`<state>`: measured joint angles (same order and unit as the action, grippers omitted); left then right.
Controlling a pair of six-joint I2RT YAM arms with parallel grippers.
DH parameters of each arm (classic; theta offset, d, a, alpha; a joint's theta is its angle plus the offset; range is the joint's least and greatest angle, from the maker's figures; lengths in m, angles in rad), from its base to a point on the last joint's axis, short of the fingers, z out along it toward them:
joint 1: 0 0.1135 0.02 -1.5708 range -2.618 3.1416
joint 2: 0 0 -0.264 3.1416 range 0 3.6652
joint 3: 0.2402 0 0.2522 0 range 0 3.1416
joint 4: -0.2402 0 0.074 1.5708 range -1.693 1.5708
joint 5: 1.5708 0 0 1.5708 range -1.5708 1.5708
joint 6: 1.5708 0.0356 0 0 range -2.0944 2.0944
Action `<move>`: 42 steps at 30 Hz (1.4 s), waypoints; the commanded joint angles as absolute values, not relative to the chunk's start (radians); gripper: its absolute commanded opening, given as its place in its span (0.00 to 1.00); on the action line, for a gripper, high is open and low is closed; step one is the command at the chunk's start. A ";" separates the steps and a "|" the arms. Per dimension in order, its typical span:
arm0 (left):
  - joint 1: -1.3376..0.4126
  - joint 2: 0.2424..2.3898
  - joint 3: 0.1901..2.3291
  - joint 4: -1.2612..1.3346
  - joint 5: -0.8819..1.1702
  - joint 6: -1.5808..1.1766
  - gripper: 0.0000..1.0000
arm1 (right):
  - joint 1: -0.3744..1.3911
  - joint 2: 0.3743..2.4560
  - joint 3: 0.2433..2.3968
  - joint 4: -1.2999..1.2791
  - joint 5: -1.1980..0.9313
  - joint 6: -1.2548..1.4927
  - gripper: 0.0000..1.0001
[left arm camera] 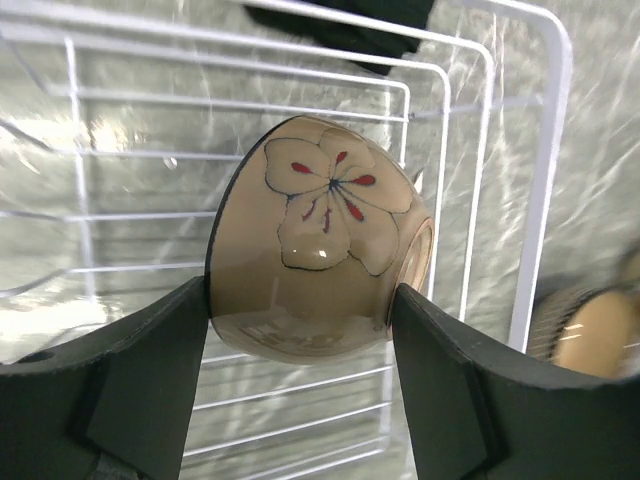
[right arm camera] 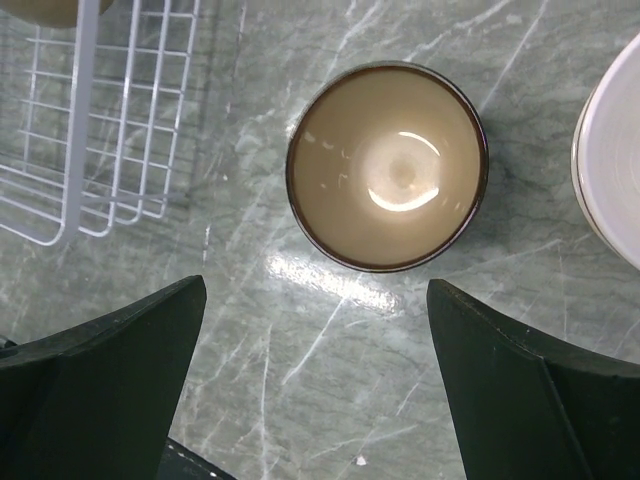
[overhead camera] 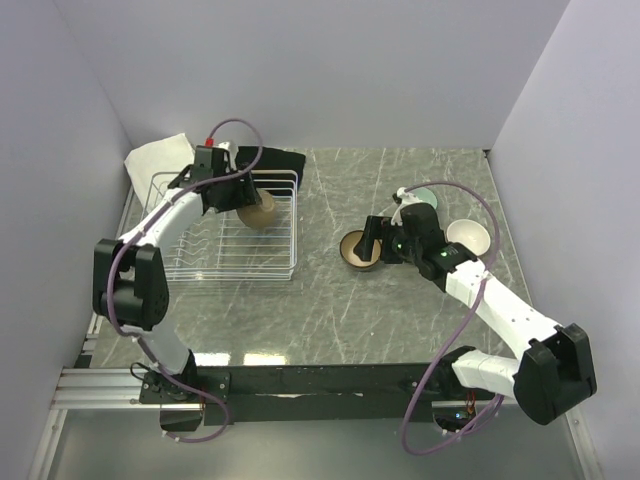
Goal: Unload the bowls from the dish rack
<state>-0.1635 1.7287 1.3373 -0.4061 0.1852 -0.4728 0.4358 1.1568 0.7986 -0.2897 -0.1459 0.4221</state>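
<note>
Five bowls in view: one flower-painted tan bowl (left arm camera: 320,250) gripped in left claw (overhead camera: 240,197); one dark-rimmed bowl (right arm camera: 387,167) on table (overhead camera: 330,320) just ahead of right claw (overhead camera: 374,238); two pale bowls (overhead camera: 468,236) to right of that claw; one teal bowl (overhead camera: 428,191) partly hidden beyond it. One white wire dish rack (overhead camera: 190,262) beneath left claw. Two cloths past left claw: one white cloth (overhead camera: 158,155), one black cloth (overhead camera: 283,160). Two arms, two claws.

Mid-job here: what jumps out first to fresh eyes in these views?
The left gripper clamps a tan flower-painted bowl on its side over the dish rack. The right gripper hangs open above a dark-rimmed bowl upright on the table, a pale bowl beside it.
</note>
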 commanded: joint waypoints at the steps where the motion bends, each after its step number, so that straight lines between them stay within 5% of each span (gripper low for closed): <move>1: -0.268 1.593 1.378 -0.388 0.020 -0.218 0.37 | 0.434 1.123 0.873 -0.287 -0.156 0.423 1.00; 17: -0.610 1.358 1.094 -0.052 -0.319 0.368 0.38 | 0.411 1.107 1.035 -0.444 -0.023 0.436 1.00; 26: -0.873 1.324 0.953 0.188 -0.546 0.595 0.37 | 0.264 1.213 1.228 -0.645 -0.198 0.445 1.00; 42: -1.244 1.454 0.677 0.861 -0.814 1.041 0.38 | 0.291 1.405 1.426 -0.839 -0.367 0.433 1.00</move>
